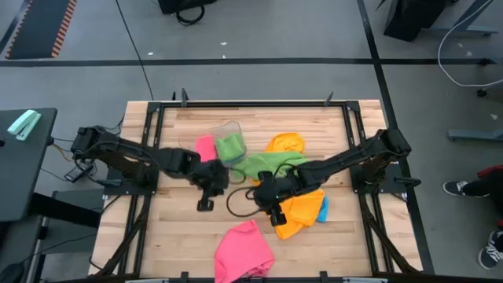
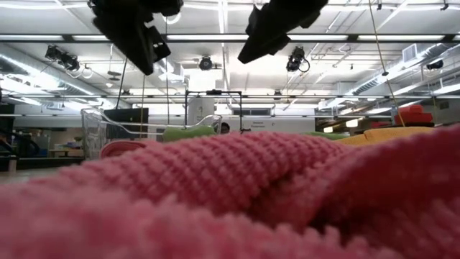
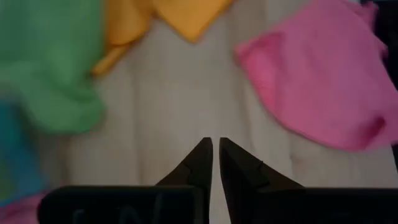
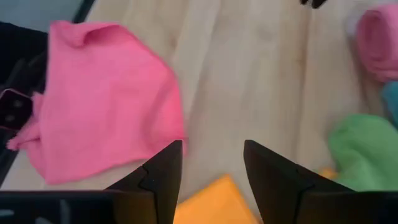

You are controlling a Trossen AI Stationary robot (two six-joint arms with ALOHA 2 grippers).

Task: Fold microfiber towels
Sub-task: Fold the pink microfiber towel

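A crumpled pink towel point(image 1: 244, 250) point(image 2: 230, 194) lies on the table by its near edge. An orange towel point(image 1: 302, 214) lies over a blue one point(image 1: 323, 208) right of centre. A green towel point(image 1: 263, 163) lies spread at the middle, with another orange towel point(image 1: 284, 144) behind it. My left gripper point(image 1: 206, 198) point(image 3: 215, 155) hovers shut over bare wood, left of the green towel point(image 3: 50, 68), holding nothing. My right gripper point(image 1: 275, 214) point(image 4: 211, 165) is open above the orange towel's corner point(image 4: 214, 202), with nothing between its fingers. The pink towel point(image 4: 106, 99) lies on the near side of it.
A clear tub point(image 1: 225, 130) point(image 2: 97, 129) at the back, left of centre, holds a green cloth point(image 1: 230, 148) and a pink cloth point(image 1: 206, 147). A dark cable loop point(image 1: 236, 203) lies between the grippers. Bare wood shows at the near left and far right.
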